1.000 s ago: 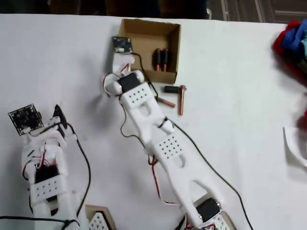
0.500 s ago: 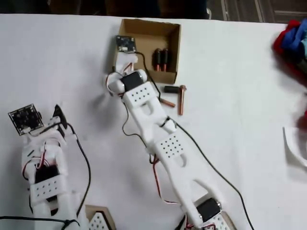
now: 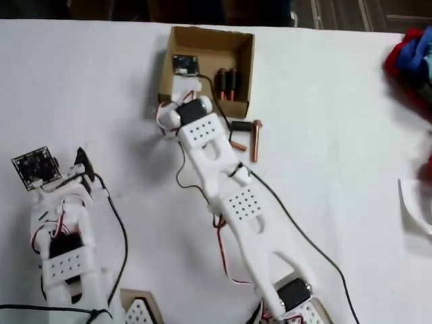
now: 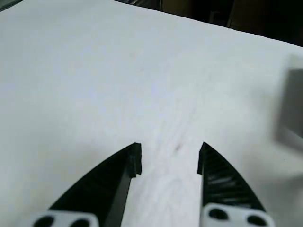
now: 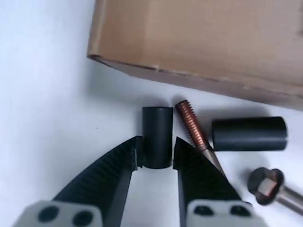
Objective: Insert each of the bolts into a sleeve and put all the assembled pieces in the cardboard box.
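Clamps a black sleeve [image 5: 157, 135] in the right gripper [image 5: 156, 153] — a finger pressed to each side, far end aimed at the cardboard box [image 5: 189, 47]. Hovers just short of the box's outer wall, near one corner. Seen from above, tucks that gripper under its own wrist and carries a small circuit board [image 3: 184, 65] over the box's near left part; markings on it too fine to read.

Leaves a bare bolt [image 5: 193, 130] on the table just beside the held sleeve, threaded tip toward the box, shank passing under one finger. Beyond it, a loose sleeve [image 5: 249, 134] on its side, parallel to the box wall and a little apart from it. Next to that, the hex head of a second bolt [image 5: 266, 182], shank pointing away from the box.

Holds two assembled pieces [image 3: 226, 84] side by side in the box's right half, ends near the front wall.

Rests the left gripper [image 4: 169, 158] low over white table [image 4: 94, 71], fingers spread apart, well away from the box and the bolts. Broad white tabletop between the two arms and out to the right of the bolts. Far table edge just behind the box. At the right edge, a red and blue cloth [image 3: 412, 50].
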`<state>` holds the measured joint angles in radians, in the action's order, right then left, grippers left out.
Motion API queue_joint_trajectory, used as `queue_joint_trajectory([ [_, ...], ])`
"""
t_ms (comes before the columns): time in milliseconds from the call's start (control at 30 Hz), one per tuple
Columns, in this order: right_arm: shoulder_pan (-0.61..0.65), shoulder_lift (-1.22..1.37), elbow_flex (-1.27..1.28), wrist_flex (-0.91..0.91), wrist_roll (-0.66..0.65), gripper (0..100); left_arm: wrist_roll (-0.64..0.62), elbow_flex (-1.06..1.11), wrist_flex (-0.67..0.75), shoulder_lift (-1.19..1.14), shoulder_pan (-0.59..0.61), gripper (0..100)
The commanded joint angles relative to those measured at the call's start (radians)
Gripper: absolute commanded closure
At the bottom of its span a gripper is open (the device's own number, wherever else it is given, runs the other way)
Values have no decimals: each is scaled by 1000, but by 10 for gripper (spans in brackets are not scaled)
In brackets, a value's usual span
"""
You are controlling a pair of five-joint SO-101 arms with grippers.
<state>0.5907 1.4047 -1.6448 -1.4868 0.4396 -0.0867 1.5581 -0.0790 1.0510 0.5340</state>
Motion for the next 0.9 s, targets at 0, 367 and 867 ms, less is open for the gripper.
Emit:
queue_joint_trajectory([
  [0,-15,-41,-6,4,2,893,-5,-38,21,21,5,789],
  [367,-12,50,-17,136,-129,894,-5,-38,21,21,5,789],
  [867,-8,-31,-18,-77,-126,979,-5,-38,21,21,5,789],
])
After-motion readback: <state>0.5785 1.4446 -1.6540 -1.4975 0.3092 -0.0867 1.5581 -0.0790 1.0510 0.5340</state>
